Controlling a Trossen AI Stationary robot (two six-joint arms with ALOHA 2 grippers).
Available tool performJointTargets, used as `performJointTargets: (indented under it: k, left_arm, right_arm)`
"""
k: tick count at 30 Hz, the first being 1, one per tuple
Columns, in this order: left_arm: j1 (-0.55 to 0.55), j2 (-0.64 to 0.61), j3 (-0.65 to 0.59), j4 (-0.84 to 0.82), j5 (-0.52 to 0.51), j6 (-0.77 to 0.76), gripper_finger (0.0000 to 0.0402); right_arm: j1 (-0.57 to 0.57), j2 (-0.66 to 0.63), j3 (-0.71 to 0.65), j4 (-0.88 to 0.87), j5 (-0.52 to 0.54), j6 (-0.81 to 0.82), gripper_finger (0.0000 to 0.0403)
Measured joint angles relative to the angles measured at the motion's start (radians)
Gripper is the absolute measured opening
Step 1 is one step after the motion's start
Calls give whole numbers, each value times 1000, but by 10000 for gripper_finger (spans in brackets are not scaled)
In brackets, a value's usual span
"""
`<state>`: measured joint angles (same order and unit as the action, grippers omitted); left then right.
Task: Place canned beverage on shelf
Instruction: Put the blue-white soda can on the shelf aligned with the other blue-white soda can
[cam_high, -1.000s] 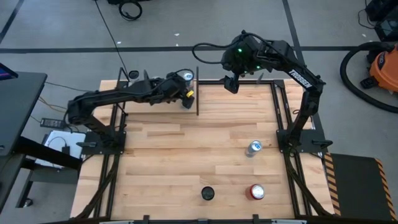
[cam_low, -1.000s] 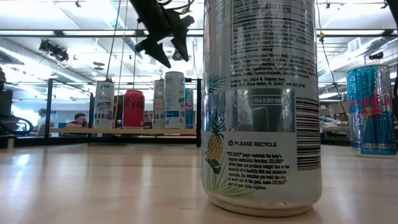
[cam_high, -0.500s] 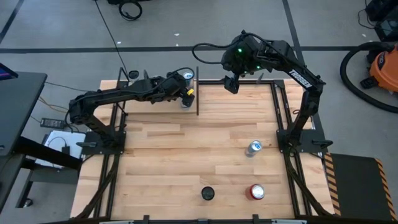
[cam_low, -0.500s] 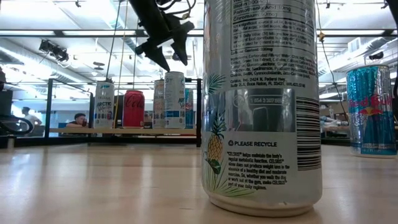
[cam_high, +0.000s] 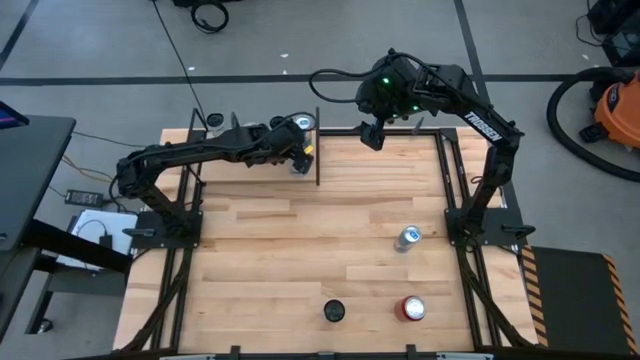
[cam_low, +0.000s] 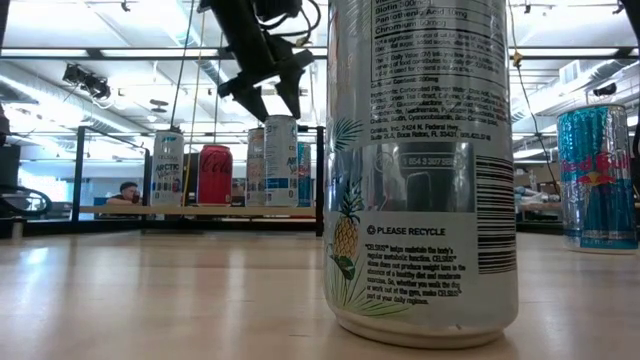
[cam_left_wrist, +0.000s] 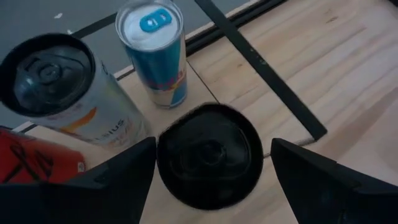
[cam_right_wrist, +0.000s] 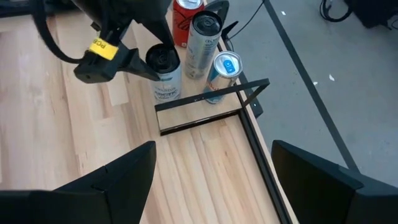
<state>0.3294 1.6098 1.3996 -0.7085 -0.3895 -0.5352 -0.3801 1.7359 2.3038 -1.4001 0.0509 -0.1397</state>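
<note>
Item: canned beverage, black-lidded can (cam_left_wrist: 208, 152), standing upright on the shelf (cam_left_wrist: 186, 84) at the table's far edge, just beside a blue-and-silver can (cam_left_wrist: 155, 50) and a pale can (cam_left_wrist: 59, 87)

Left gripper (cam_high: 297, 152): hovering above that can, fingers spread, one on each side of the lid and gripping nothing

Right gripper (cam_high: 371, 135): waiting above the far edge, fingers spread, empty

Step in hand: judging by the open jaws over a standing can, the pick-up is starting; the next move is calling for a steady descent without clipping the neighbouring cans

Views: the low view is showing a red can (cam_low: 214, 175) in the shelf row; the high view is showing three cans waiting near the table's front, among them a red-topped can (cam_high: 412, 308)
</note>
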Motion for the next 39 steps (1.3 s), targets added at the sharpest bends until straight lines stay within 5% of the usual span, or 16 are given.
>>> performJointTargets:
  k: [28,39]
  left_arm:
    - [3,16,0,-28,2,28,316]
    - [10,11,2,-47,82,102,244]
  right_arm:
    - [0,0,0,0,0,5,327]
    - [0,0,0,0,0,6,327]
